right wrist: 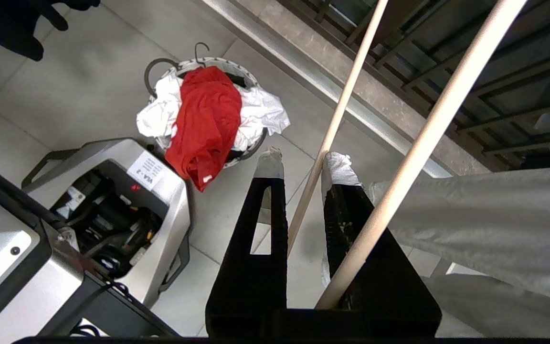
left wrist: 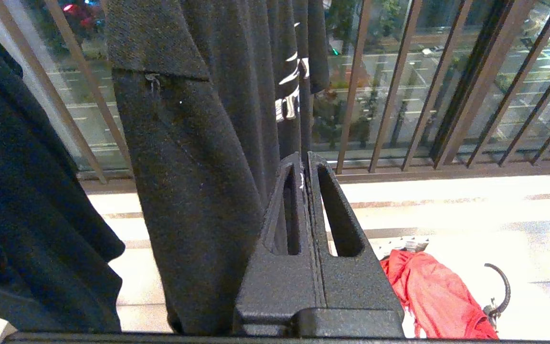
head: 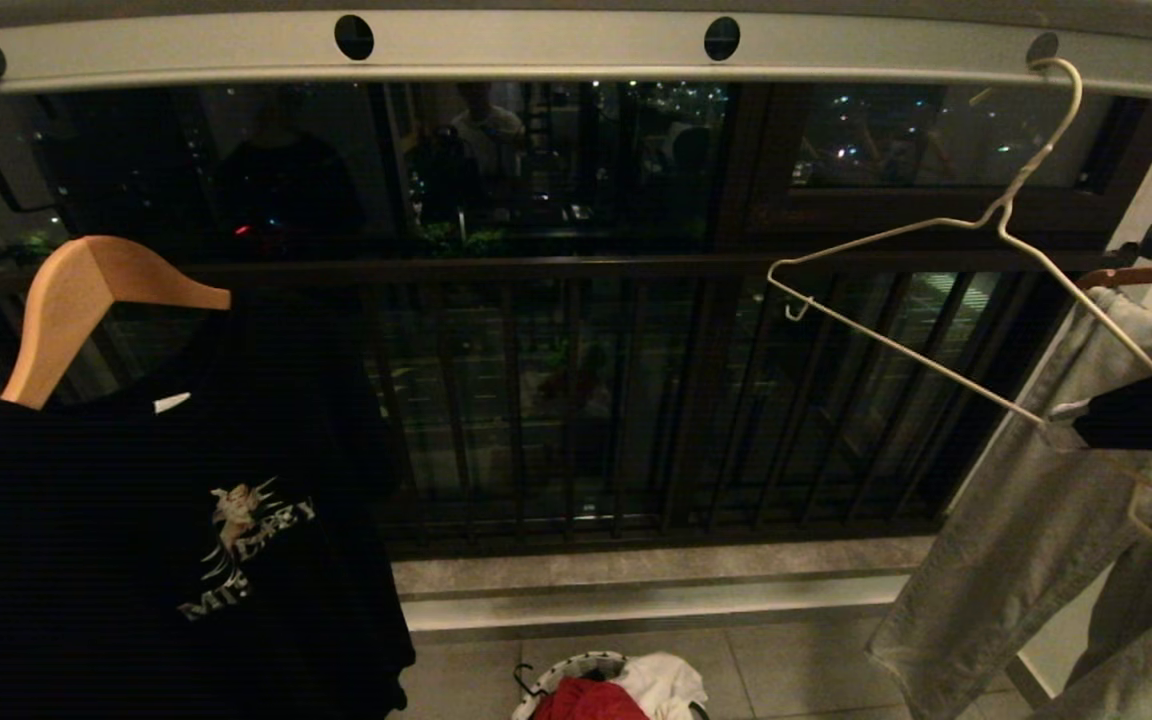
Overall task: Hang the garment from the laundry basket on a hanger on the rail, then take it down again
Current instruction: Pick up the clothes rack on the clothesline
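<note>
1. The thin cream-white wire hanger (head: 976,300) hangs by its hook from the grey metal rail (head: 536,55) at the right, tilted so that its long bar runs down towards the right.
2. The right gripper (right wrist: 299,165) sits at the low end of that bar, its fingers narrowed around the wire, which passes between the taped tips; whether the grasp is firm I cannot tell.
3. The red short-sleeved T-shirt (right wrist: 203,124) lies crumpled on top of the small round laundry basket with a black-and-white patterned rim (right wrist: 217,62), on the tiled floor well below the right gripper, over a white T-shirt (right wrist: 260,112).
4. The left gripper (left wrist: 306,191) is clenched on nothing, parked beside a black T-shirt (head: 156,540) on a tan wooden hanger (head: 86,300).
5. Judging by this, the hanger comes first; the shirt, straight below, is nearer the right arm.
</note>
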Tool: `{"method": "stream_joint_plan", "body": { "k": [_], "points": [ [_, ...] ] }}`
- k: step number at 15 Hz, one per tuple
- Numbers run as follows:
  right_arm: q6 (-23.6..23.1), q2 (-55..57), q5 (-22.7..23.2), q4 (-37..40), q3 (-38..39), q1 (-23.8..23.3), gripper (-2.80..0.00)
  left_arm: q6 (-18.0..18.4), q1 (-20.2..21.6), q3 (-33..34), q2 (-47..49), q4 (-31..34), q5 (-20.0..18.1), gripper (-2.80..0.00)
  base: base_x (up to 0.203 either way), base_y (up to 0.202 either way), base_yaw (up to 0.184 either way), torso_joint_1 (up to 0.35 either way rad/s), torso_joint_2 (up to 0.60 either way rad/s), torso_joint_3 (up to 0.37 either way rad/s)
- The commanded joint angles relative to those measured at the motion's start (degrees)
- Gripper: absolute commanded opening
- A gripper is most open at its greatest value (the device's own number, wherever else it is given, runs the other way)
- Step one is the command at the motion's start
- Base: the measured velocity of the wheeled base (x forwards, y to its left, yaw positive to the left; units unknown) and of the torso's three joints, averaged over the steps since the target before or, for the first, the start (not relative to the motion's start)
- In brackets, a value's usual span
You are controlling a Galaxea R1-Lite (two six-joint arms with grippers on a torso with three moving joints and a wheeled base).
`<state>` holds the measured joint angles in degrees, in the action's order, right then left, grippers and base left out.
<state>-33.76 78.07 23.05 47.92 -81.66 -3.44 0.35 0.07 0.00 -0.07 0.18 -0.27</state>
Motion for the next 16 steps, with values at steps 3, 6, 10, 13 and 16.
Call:
{"method": "stream_joint_plan", "body": {
  "k": [3, 6, 10, 13, 16],
  "points": [
    [-0.17, -0.90, 0.68, 0.15, -0.25, 0.10, -2.80, 0.00, 0.01, 0.09, -0.01, -0.01, 0.00, -2.80, 0.000, 0.000, 0.000, 0.000, 0.00, 0.000],
    [-0.17, -1.27, 0.68, 0.07, -0.41, 0.37, -2.80, 0.00, 0.01, 0.09, -0.01, -0.01, -0.04, -2.80, 0.000, 0.000, 0.000, 0.000, 0.00, 0.000],
    [0.73, -1.94, 0.77, -0.19, -0.25, 0.64, -2.80, 0.00, 0.01, 0.09, -0.01, -0.01, 0.00, -2.80, 0.000, 0.000, 0.000, 0.000, 0.00, 0.000],
    [1.41, -2.05, 0.77, -1.08, -0.16, 0.98, -2.80, 0.00, 0.01, 0.09, -0.01, -0.01, -0.03, -2.80, 0.000, 0.000, 0.000, 0.000, 0.00, 0.000],
    [1.41, -2.48, 0.80, -1.08, 0.11, 1.06, -2.80, 0.00, 0.01, 0.09, -0.01, -0.01, -0.06, -2.80, 0.000, 0.000, 0.000, 0.000, 0.00, 0.000]
  ]
}}
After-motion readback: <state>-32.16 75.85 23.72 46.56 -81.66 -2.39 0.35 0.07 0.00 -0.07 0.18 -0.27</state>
